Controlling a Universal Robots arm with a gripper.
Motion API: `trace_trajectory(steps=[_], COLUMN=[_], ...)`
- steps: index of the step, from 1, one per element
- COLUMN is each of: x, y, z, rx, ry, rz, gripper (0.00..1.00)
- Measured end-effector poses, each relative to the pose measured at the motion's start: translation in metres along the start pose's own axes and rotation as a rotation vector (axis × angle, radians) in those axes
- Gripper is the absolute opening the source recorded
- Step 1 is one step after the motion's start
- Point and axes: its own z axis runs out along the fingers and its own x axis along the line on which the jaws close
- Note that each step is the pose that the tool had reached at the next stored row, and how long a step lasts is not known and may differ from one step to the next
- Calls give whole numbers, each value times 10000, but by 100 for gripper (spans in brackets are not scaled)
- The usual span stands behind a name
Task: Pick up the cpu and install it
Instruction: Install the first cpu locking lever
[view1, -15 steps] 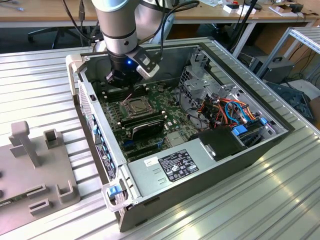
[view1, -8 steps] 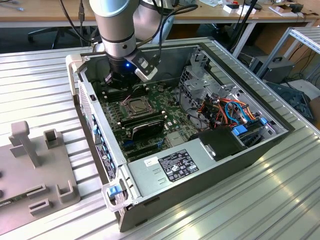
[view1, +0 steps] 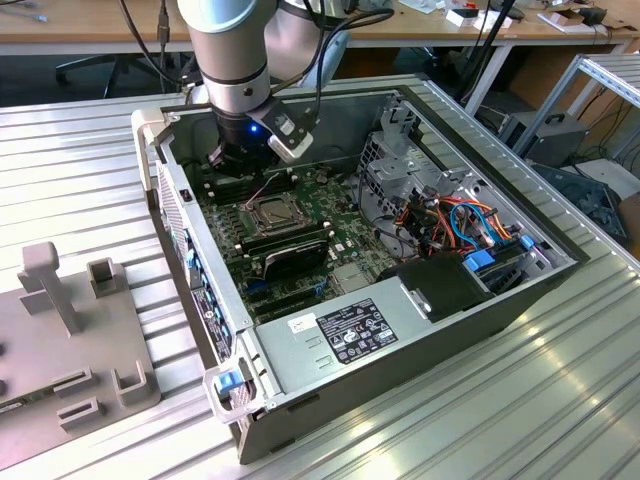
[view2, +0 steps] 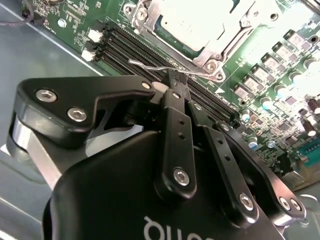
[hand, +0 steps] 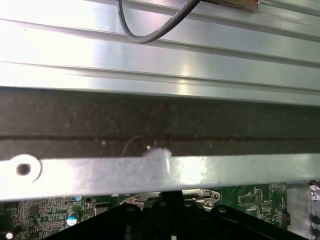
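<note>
Exterior view: the grey robot arm (view1: 235, 60) reaches down into the open dark metal computer case (view1: 400, 385), over the green motherboard (view1: 340, 235)

Second wrist view: the black gripper (view2: 176, 80) has its fingers closed together, tips right at a thin wire lever (view2: 145, 64). The silver-grey square cpu (view2: 195, 20) sits in its socket just beyond

First wrist view: the silver case edge (hand: 225, 170) is close in front

Nothing is legible enough to read out; power supply (view1: 310, 367) carries a white sticker (view1: 303, 327) and a black rating label (view1: 357, 331) with rows of tiny print and a few round symbols, shapes only, too small to make out; motherboard (view2: 280, 30) has white silkscreen marks beside its components in both wrist views, unreadable; white lettering (view2: 172, 229) on the housing of the gripper (view2: 175, 80) in the second wrist view, cut by the frame edge, only part-letters showing.
</note>
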Motion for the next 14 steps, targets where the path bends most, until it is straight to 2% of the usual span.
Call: trace_trajectory(steps=[5, 10, 14], x=[-40, -40, -49], y=[-2, -2, -6], z=[22, 25, 64], rx=[-4, -3, -2], ry=[-2, -1, 72], rz=[5, 6, 12], gripper=[11, 11, 11])
